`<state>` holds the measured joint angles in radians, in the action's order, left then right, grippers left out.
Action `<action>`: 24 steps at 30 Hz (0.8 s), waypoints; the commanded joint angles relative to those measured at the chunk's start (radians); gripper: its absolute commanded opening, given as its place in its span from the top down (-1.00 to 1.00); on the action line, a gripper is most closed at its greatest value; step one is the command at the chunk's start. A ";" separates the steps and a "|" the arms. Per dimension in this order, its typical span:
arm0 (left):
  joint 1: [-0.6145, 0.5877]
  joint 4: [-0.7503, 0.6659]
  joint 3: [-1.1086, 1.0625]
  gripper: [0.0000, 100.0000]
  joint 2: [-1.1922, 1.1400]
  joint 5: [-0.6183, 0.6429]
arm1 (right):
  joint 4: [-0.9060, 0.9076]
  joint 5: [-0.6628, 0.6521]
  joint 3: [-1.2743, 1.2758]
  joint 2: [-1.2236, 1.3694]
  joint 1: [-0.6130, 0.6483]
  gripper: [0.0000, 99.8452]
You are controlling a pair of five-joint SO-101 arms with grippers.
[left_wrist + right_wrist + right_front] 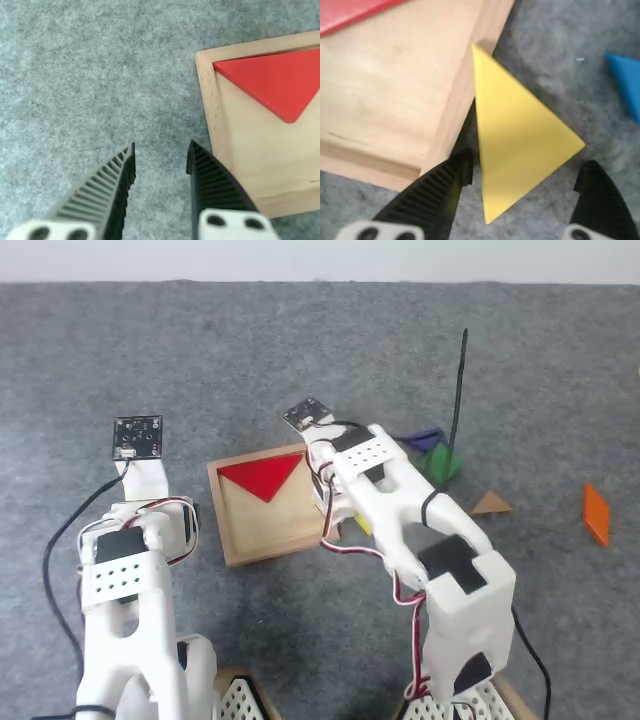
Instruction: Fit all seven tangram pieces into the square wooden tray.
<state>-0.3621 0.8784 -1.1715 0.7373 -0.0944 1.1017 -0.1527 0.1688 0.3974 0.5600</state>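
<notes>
The square wooden tray (232,530) lies between the two arms, with a red triangle (262,476) in its far part. A yellow triangle (515,130) rests tilted against the tray's outer wall (465,85), one corner at the rim. My right gripper (527,167) is open, its fingers on either side of this yellow piece. A sliver of the yellow triangle (362,524) shows under the right arm. My left gripper (162,145) stands open over bare carpet, just outside the tray's corner (205,62); the red triangle (275,80) shows beyond it.
A blue piece (626,85) lies on the carpet close to the yellow one. To the tray's right lie a dark purple piece (425,438), a green piece (438,466), a tan triangle (491,503) and an orange piece (596,512). The right arm's thin black cable sticks up there.
</notes>
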 commanded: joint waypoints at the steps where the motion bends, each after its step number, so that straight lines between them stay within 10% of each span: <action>1: 0.002 -0.005 0.008 0.66 0.002 0.005 | 0.005 -0.017 -0.048 0.024 0.031 0.48; 24: 0.005 -0.005 0.007 0.66 0.002 0.006 | 0.008 0.018 -0.164 0.028 0.213 0.52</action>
<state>-0.3621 0.8784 -1.1715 0.7373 -0.0944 1.1063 -0.1481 0.0721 0.4296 0.7089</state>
